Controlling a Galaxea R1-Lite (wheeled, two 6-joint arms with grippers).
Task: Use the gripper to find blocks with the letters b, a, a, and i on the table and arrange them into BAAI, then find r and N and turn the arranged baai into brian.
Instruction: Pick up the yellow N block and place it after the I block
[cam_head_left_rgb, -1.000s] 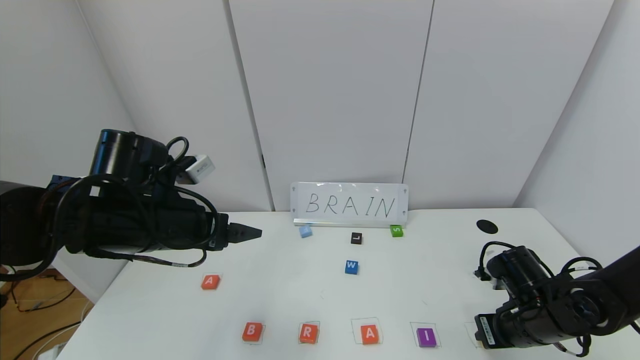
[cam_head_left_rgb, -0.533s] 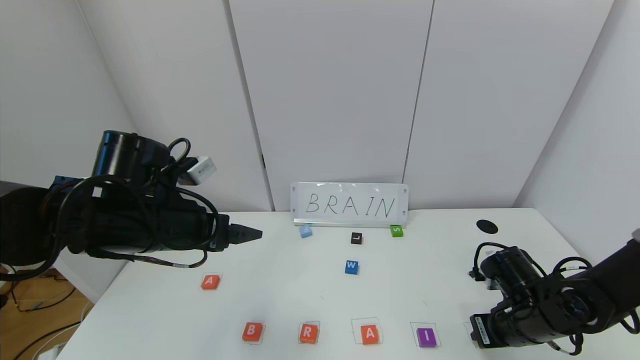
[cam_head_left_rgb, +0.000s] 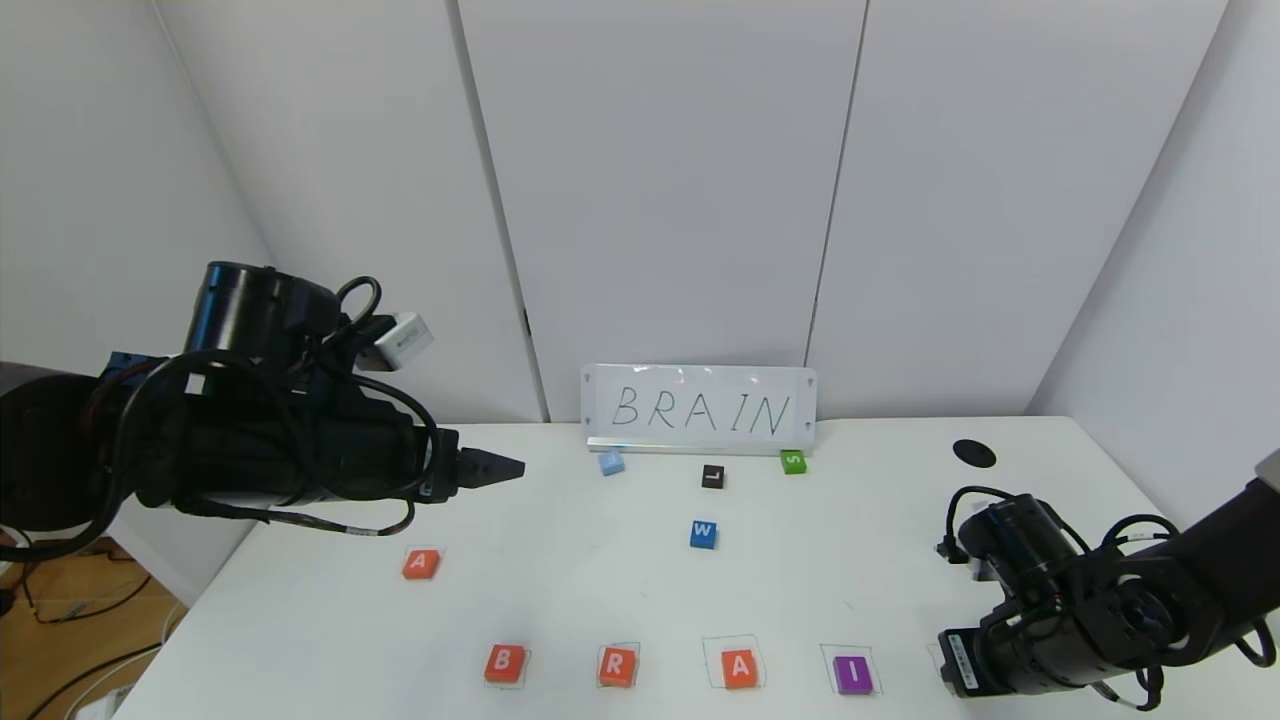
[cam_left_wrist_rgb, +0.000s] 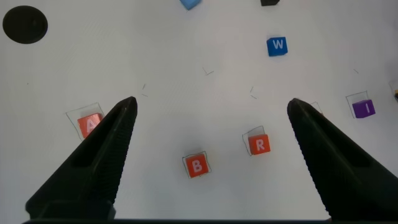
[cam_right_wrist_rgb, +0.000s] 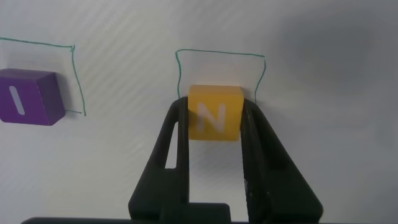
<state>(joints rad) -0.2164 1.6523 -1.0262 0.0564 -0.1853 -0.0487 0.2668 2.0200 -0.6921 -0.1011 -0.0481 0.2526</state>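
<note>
On the white table (cam_head_left_rgb: 620, 580), a front row reads orange B (cam_head_left_rgb: 504, 663), orange R (cam_head_left_rgb: 617, 666), orange A (cam_head_left_rgb: 739, 668), purple I (cam_head_left_rgb: 853, 674), each in a pencilled square. A second orange A (cam_head_left_rgb: 421, 564) lies apart to the left. My right gripper (cam_right_wrist_rgb: 214, 106) is shut on the yellow N tile (cam_right_wrist_rgb: 215, 112), at the near edge of an empty square outline (cam_right_wrist_rgb: 221, 55) just right of the I (cam_right_wrist_rgb: 31, 96). The N is hidden in the head view behind the right arm (cam_head_left_rgb: 1060, 620). My left gripper (cam_head_left_rgb: 495, 467) hovers open and empty above the table's left side.
A BRAIN sign (cam_head_left_rgb: 699, 410) stands at the back edge. In front of it lie a light-blue tile (cam_head_left_rgb: 611, 462), a black L tile (cam_head_left_rgb: 712, 476), a green S tile (cam_head_left_rgb: 793, 461) and a blue W tile (cam_head_left_rgb: 703, 534). A black hole (cam_head_left_rgb: 974, 453) is at the back right.
My right arm has barely moved over the front right of the table. The left arm and the tiles have not moved.
</note>
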